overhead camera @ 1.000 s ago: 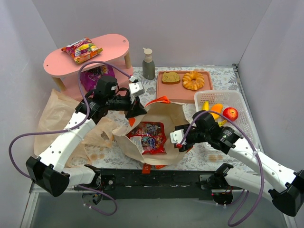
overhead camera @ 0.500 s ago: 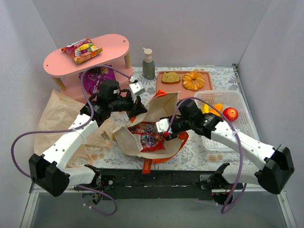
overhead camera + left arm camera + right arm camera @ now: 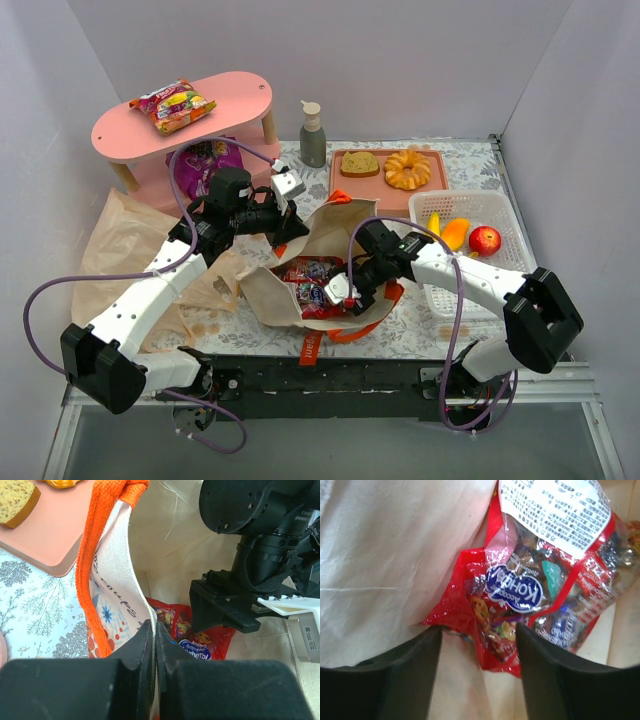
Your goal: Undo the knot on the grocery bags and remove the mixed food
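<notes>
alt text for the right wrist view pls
The open right pincer sits inside the cream canvas tote, its two dark fingers either side of a corner of a shiny red snack packet with a white printed label.

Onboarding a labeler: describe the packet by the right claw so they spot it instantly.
Find the cream canvas tote with orange handles, front-centre on the table, its rim pinched by the left claw. Inside, just ahead of the open right claw, lies a shiny red snack packet. Its blue oval logo and white label set it apart from the red-yellow packet on the pink shelf.
</notes>
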### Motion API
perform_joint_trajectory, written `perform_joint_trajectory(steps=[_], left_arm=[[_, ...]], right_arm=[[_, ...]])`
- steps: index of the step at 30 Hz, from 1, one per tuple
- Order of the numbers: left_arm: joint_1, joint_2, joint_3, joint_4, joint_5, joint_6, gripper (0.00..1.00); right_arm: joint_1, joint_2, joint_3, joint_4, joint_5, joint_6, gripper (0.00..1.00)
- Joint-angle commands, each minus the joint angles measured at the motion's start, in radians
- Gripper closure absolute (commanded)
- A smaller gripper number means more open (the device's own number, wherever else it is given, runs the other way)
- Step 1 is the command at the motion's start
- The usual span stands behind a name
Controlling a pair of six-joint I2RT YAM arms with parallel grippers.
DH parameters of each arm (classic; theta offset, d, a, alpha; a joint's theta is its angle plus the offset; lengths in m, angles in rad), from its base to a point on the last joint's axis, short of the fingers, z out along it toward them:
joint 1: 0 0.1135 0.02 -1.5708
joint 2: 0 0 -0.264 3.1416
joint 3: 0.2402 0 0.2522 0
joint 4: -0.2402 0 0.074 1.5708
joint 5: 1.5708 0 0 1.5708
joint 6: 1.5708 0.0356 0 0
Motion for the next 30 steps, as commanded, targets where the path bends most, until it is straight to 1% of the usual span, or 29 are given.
perform_joint_trajectory(steps=[1, 2, 3, 5, 6, 7, 9, 10, 11, 14, 19, 22, 23, 24, 26, 27, 29, 30], left_arm=[[-0.005, 0.002, -0.014, -0.005, 0.005, -0.013, 1.0], [-0.004, 0.003, -0.016, -0.002, 0.002, -0.014, 1.0], [-0.004, 0.003, -0.016, -0.003, -0.001, -0.014, 1.0], [-0.004, 0.006, -0.019, 0.0, -0.004, -0.014, 1.0], [-0.005, 0.008, -0.019, 0.0, -0.006, -0.014, 1.0], [-0.004, 0.009, -0.017, 0.0, -0.007, -0.013, 1.0], [-0.004, 0.008, -0.02, -0.006, -0.024, -0.002, 1.0], [-0.004, 0.003, -0.022, -0.006, -0.032, 0.001, 1.0], [-0.004, -0.001, -0.023, -0.003, -0.039, 0.004, 1.0], [-0.004, -0.015, -0.037, 0.0, -0.058, 0.014, 1.0], [0.016, -0.031, -0.052, -0.001, -0.053, 0.03, 1.0], [0.036, -0.037, -0.065, 0.002, -0.049, 0.034, 1.0], [0.047, -0.037, -0.065, 0.005, -0.036, 0.03, 1.0], [0.052, -0.037, -0.065, 0.008, -0.032, 0.026, 1.0], [0.064, -0.034, -0.062, 0.024, -0.017, 0.008, 1.0], [0.065, -0.029, -0.059, 0.029, -0.013, 0.003, 1.0], [0.067, -0.015, -0.052, 0.031, 0.0, 0.0, 1.0], [0.067, -0.014, -0.045, 0.031, 0.016, -0.003, 1.0]], right_arm=[[-0.006, 0.005, -0.072, 0.18, -0.051, -0.03, 0.39], [-0.006, 0.011, -0.077, 0.208, -0.031, 0.02, 0.45], [-0.001, 0.022, -0.074, 0.233, -0.019, 0.039, 0.59], [-0.001, 0.031, -0.061, 0.261, 0.0, 0.099, 0.77], [-0.001, 0.025, -0.055, 0.264, 0.006, 0.125, 0.92], [-0.001, 0.016, -0.034, 0.264, 0.006, 0.145, 0.97], [-0.012, -0.037, -0.005, 0.243, 0.015, 0.205, 0.99], [-0.018, -0.059, 0.036, 0.221, 0.014, 0.217, 0.99], [-0.024, -0.08, 0.064, 0.175, 0.011, 0.231, 0.99], [-0.044, -0.195, 0.15, 0.126, 0.011, 0.283, 0.99], [-0.047, -0.282, 0.218, -0.009, 0.037, 0.268, 0.99], [-0.047, -0.311, 0.209, -0.046, 0.054, 0.248, 0.99], [-0.047, -0.311, 0.197, -0.054, 0.052, 0.219, 0.99], [-0.047, -0.306, 0.172, -0.058, 0.049, 0.21, 0.91], [-0.047, -0.283, 0.141, -0.029, 0.034, 0.19, 0.68], [-0.047, -0.273, 0.126, -0.011, 0.029, 0.181, 0.53], [-0.049, -0.227, 0.086, 0.047, 0.009, 0.162, 0.44], [-0.047, -0.204, 0.083, 0.054, -0.001, 0.127, 0.38]])
